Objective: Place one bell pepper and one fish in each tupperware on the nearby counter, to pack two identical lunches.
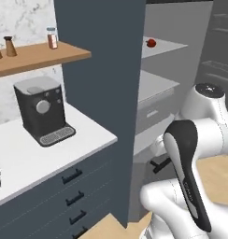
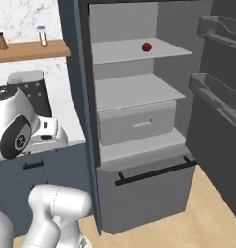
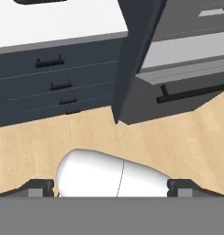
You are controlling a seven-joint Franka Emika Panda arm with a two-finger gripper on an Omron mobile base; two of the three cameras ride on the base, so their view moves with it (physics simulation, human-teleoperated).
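The gripper hangs low, looking down at the wooden floor, its two dark tips far apart with nothing between them, so the jaws stand wide and hold nothing. How far the packing has come is hard to judge: no pepper or fish is in hand, and neither tupperware tray can be made out in these pictures, so I cannot tell whether anything lies in them. Just beyond the gripper, to the left of the open fridge, runs the counter, white on top over dark drawers with black handles; the stretch of it in view carries a black coffee machine and no tray. Above the coffee machine a brown wooden shelf bears a few small bottles. The tall dark side panel of the fridge stands between counter and fridge interior, and any carry from one to the other must swing round it. Inside the fridge, a drawer front sits at mid height, and on the upper shelf behind it lies a small red thing, likely a bell pepper, though too small to be sure. No fish can be seen. How much of the food is packed already I cannot tell, but one pepper seems left to fetch.
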